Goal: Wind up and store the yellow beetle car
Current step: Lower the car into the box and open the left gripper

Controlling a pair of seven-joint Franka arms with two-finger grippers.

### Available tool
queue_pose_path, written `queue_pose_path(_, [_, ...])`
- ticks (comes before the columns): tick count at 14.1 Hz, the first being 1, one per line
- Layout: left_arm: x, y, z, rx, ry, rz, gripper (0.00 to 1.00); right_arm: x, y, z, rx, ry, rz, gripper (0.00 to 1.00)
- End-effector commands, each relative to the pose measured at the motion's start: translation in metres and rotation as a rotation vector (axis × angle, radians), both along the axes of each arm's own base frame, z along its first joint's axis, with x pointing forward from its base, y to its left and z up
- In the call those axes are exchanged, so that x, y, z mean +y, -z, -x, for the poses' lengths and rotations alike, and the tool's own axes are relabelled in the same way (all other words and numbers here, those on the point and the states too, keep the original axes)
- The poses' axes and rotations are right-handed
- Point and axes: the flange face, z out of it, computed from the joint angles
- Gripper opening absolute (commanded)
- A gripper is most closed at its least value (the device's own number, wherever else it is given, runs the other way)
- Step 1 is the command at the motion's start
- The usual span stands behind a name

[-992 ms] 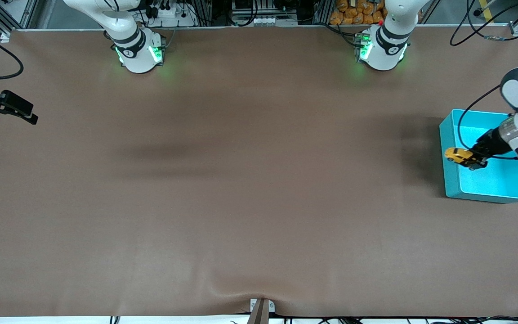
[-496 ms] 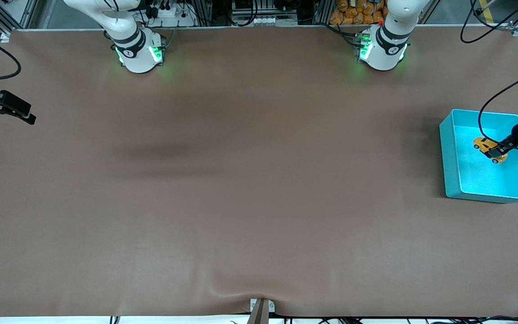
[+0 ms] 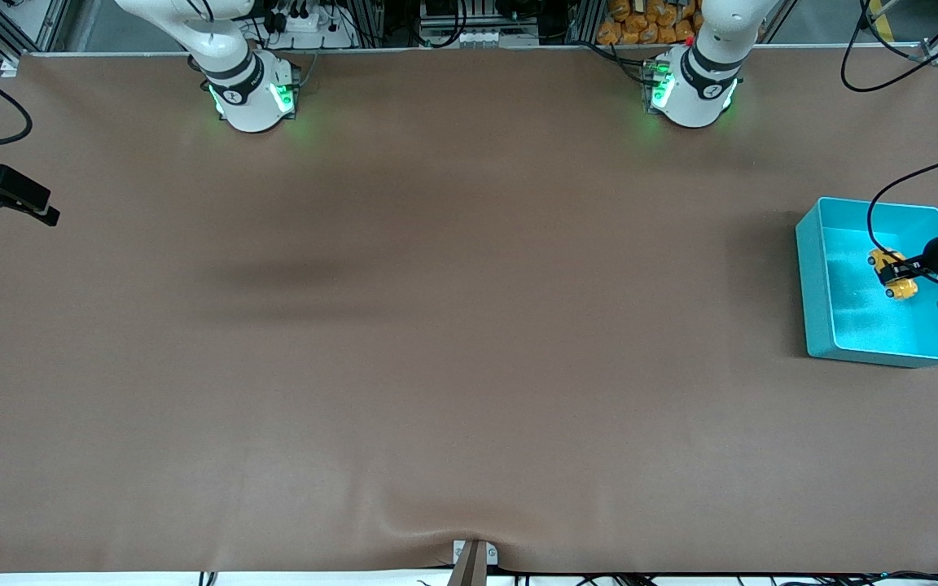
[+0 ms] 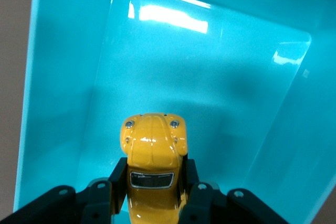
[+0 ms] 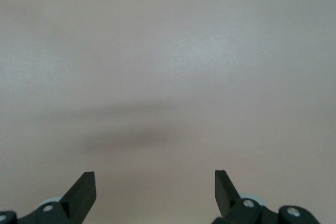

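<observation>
Left wrist view shows the left gripper clamped on the glossy, rounded yellow beetle car, held over the smooth floor of the shiny teal bin. Well apart from the bin, the right gripper waits, fingers wide, above the matte brown table. No writing is readable.

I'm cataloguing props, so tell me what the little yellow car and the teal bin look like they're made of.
Yellow beetle car: glossy painted body, die-cast metal or hard plastic; sharp highlights, which of the two is unclear. Teal bin: smooth moulded plastic, semi-gloss, with bright light reflections and rounded corners. The left gripper holds the car inside it.
</observation>
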Motion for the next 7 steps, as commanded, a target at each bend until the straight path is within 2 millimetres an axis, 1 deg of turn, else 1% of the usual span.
queue_pose_path(1, [0.006, 0.008, -0.01, 0.024, 0.058, 0.007, 0.0, 0.002, -0.002, -0.002, -0.001, 0.0, 0.0, 1.0])
queue_pose_path(4, [0.005, 0.022, -0.011, 0.037, 0.072, 0.022, 0.0, 0.0, -0.002, -0.002, 0.002, 0.003, 0.0, 1.0])
queue_pose_path(5, [0.007, 0.024, -0.013, 0.038, 0.078, 0.018, 0.0, -0.001, -0.002, -0.002, 0.002, 0.005, 0.0, 1.0])
queue_pose_path(7, [0.009, 0.035, -0.014, 0.051, 0.096, 0.013, 0.0, -0.002, -0.001, -0.001, 0.004, 0.008, 0.0, 1.0])
